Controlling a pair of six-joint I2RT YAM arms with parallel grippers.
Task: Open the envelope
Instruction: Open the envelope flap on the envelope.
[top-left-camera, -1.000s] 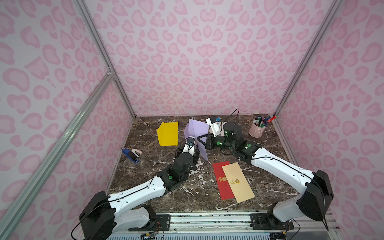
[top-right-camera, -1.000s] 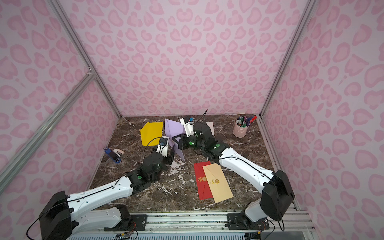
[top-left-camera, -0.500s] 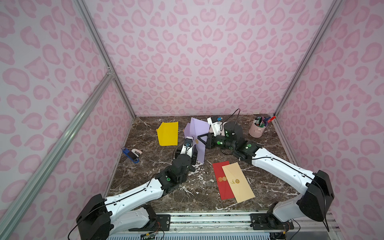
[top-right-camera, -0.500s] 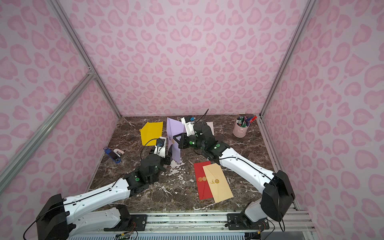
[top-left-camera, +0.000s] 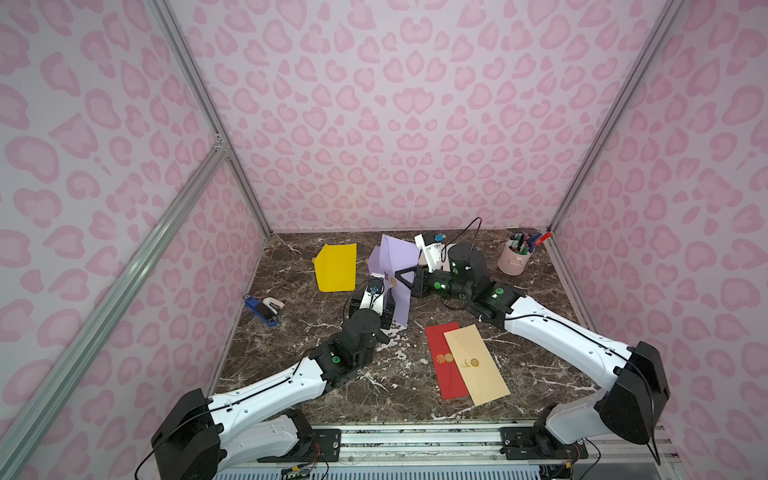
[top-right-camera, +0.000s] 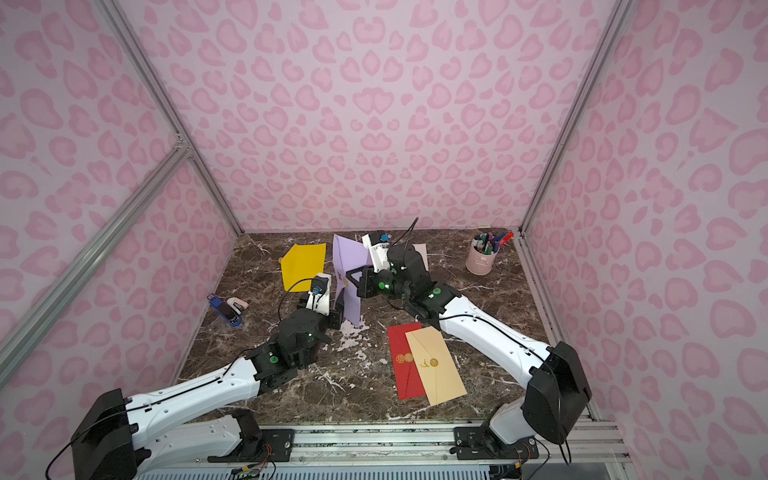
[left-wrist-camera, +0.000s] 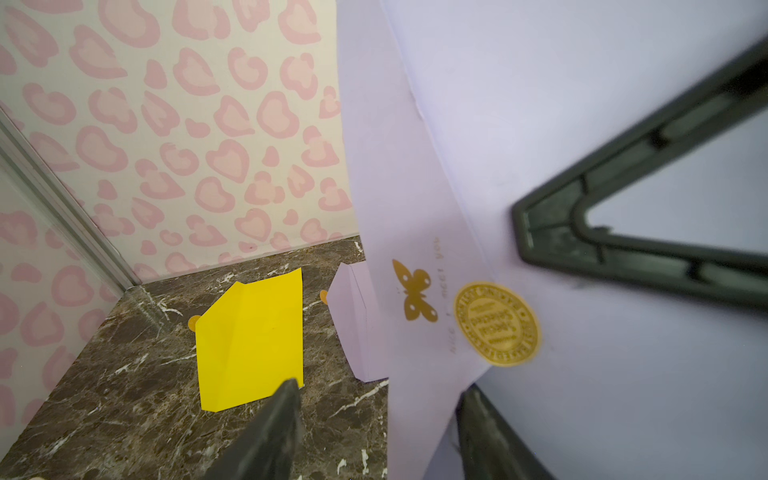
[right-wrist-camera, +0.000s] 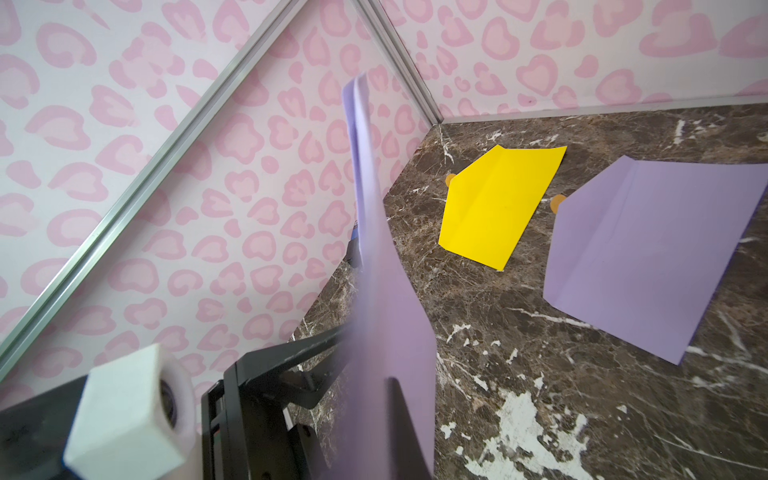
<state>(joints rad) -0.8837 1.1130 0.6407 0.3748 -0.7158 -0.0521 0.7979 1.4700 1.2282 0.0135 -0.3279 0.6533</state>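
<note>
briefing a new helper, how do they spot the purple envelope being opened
Start at the dark marble table and go to its middle. The purple envelope stands on edge there, pinched by the right tool. Unlike the flat purple envelope next to it, it shows a gold butterfly.

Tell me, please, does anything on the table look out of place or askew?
One lilac envelope is held upright mid-table, pinched in the right gripper, while the rest lie flat. Near the front, the cream envelope overlaps the red envelope at a slant.
</note>
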